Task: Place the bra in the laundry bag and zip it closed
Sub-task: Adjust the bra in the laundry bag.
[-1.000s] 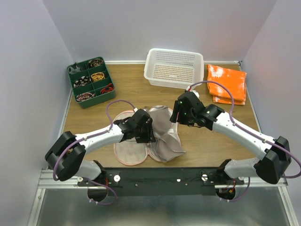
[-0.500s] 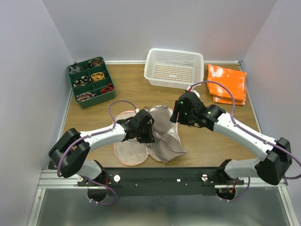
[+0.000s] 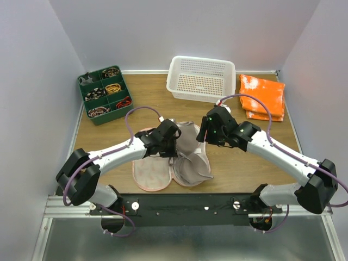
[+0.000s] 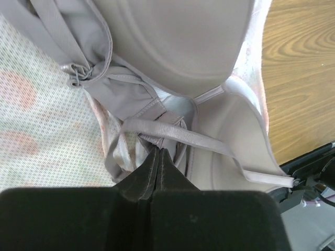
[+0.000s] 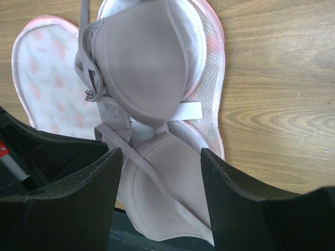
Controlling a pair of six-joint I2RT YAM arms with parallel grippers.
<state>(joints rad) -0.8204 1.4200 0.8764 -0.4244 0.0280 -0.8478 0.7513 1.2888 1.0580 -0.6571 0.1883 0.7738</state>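
The laundry bag (image 3: 148,176) lies open flat on the table, a pale pink mesh-lined pouch (image 5: 44,83) with faint red print (image 4: 36,130). The taupe bra (image 3: 191,163) rests on its right half, one cup (image 5: 141,68) above the other, and the lower cup overhangs the bag's near rim. My left gripper (image 3: 169,145) is at the bra's left side, its tips (image 4: 158,151) shut on a bunched strap (image 4: 172,133). My right gripper (image 3: 204,130) hovers open above the bra's far end. In the right wrist view the lower cup shows between its fingers (image 5: 159,167), with nothing held.
A white perforated basket (image 3: 201,78) stands at the back centre. A folded orange-and-white cloth (image 3: 262,96) lies at the back right. A green compartment tray (image 3: 104,94) of small items is at the back left. The black mounting rail (image 3: 185,204) runs along the near edge.
My left gripper has closed onto the bra's strap and shifted a little back and right, bunching the bra. The right arm has stayed put.
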